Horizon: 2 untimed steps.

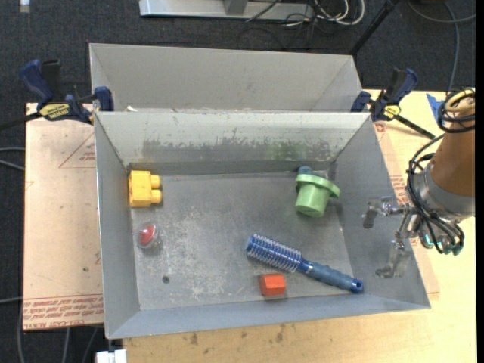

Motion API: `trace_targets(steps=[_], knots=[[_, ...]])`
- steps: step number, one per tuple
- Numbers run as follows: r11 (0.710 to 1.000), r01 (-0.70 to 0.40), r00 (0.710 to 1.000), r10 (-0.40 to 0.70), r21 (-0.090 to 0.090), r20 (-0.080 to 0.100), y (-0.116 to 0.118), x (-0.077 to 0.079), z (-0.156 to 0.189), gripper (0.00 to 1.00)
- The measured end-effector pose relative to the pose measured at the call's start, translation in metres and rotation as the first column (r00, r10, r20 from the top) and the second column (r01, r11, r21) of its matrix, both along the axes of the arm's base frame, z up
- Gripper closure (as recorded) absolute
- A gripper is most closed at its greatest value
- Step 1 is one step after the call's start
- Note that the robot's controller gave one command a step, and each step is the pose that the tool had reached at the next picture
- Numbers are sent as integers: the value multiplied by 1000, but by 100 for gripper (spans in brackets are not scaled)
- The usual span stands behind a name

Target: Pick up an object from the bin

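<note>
My gripper (pixel 380 242) hangs at the bin's right side, above the sloping right wall, open with nothing between its fingers. Closest to it is a blue hairbrush (pixel 300 262) lying on the floor at the front right, its handle end pointing toward the gripper. A light green plastic cup-like piece (pixel 314 193) lies on its side at the back right, left of the gripper. A small orange-red block (pixel 273 284) sits by the front wall, just below the brush head.
A yellow toy brick (pixel 143 188) rests at the back left corner of the floor. Below it lies a small red round thing (pixel 147 235). The arm with its orange cover and cables stands beyond the right rim.
</note>
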<state>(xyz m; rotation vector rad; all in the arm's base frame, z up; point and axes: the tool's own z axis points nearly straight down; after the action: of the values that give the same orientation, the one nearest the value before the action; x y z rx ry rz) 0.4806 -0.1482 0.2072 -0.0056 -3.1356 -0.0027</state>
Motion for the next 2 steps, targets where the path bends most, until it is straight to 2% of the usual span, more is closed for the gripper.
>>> trace_targets(steps=[1, 2], knots=[[1000, 3, 1000, -3, 2, 1, 56, 28, -140, 0], [1000, 5, 1000, -5, -1, 5, 54, 29, -136, 100]])
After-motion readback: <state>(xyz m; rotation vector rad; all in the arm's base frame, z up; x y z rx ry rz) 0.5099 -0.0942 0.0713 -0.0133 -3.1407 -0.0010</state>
